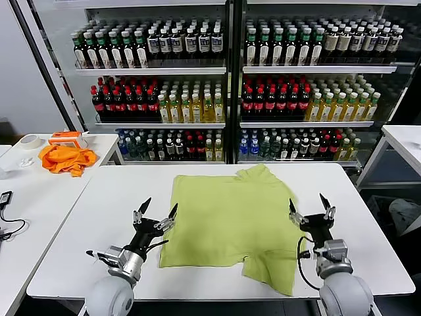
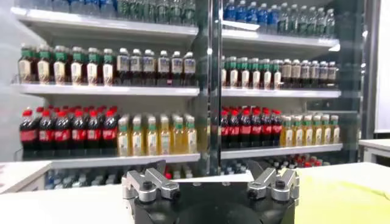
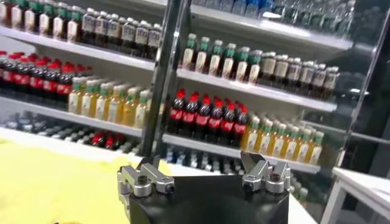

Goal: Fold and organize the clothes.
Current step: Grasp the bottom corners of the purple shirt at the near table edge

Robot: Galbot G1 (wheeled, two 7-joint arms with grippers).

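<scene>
Since T-shirt (image 1: 231,222) looks light, limp: pinch hem corners. Left pincer (image 1: 155,214), right pincer (image 1: 310,208) spread, holding nothing, flanking it.

A yellow-green T-shirt (image 1: 233,220) lies spread on the white table (image 1: 112,191), its plain side up; one sleeve is folded over near the front edge, and the collar end points toward the right. The left gripper (image 1: 155,214) hovers just beside the shirt's left edge, its fingers spread apart; the right gripper (image 1: 310,209) hovers just beside the right edge, fingers likewise spread. On a side table (image 1: 99,146) to the left lie an orange cloth (image 1: 66,158) and a roll of tape (image 1: 29,141); behind stand shelves of bottles (image 1: 197,92).
</scene>
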